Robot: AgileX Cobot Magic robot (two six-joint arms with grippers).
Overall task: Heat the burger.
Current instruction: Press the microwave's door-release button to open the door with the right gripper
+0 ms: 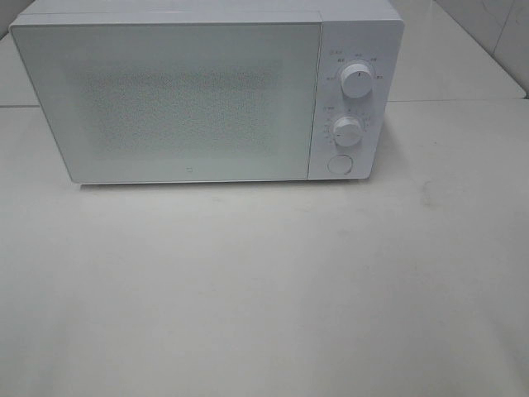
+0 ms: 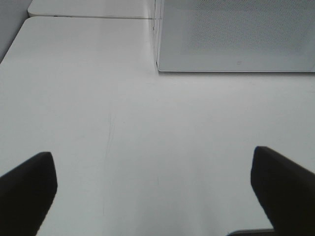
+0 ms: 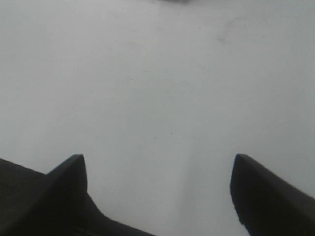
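Exterior high view: closed white microwave (image 1: pixel 190 95) fills upper frame; no burger visible. My left pincer (image 2: pixel 152 155) and right pincer (image 3: pixel 158 157) gape wide, empty. Press round button (image 1: pixel 340 164) squarely, I'd judge.

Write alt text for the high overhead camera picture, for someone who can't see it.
A white microwave with its door shut stands at the back of a pale table. On its right-hand panel are an upper dial, a lower dial and a round button beneath them. No food and no robot arm is in view.
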